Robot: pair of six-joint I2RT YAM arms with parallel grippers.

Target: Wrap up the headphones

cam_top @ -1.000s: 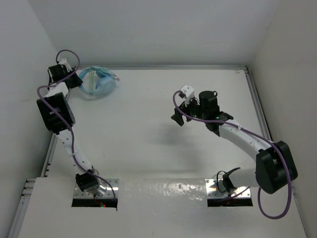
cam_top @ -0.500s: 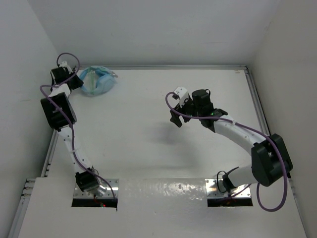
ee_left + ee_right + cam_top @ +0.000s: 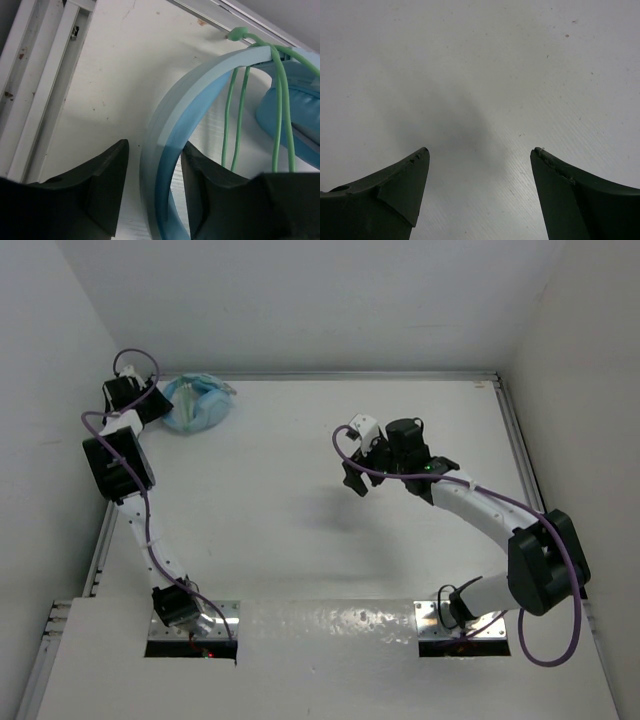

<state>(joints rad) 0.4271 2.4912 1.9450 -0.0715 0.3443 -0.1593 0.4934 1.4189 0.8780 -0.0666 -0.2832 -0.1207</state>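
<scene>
Lying in the upper left corner of the overhead view, the headphones (image 3: 197, 403) are resting on the white table (image 3: 300, 430), close against the rail (image 3: 350, 375) along its far edge. The left end effector (image 3: 148, 406) is reaching right up to them from the left of the frame. Through its wrist camera, the light blue headband (image 3: 162, 165) is running up between the two dark fingers (image 3: 107, 185). The finger on the right of that frame is looking as if it is touching the band. A sliver of table is showing between the band and the other finger, so the jaws are standing loosely spread around it rather than pinching it. The thin green cable (image 3: 281, 105) is draping in several strands from the top of the band, some crossing an earcup (image 3: 306, 102) at the right edge. The right end effector (image 3: 355, 478) is hovering over the table near the middle of the overhead view, well apart from the headphones. Its fingers are spreading wide, with only table surface showing between them.
</scene>
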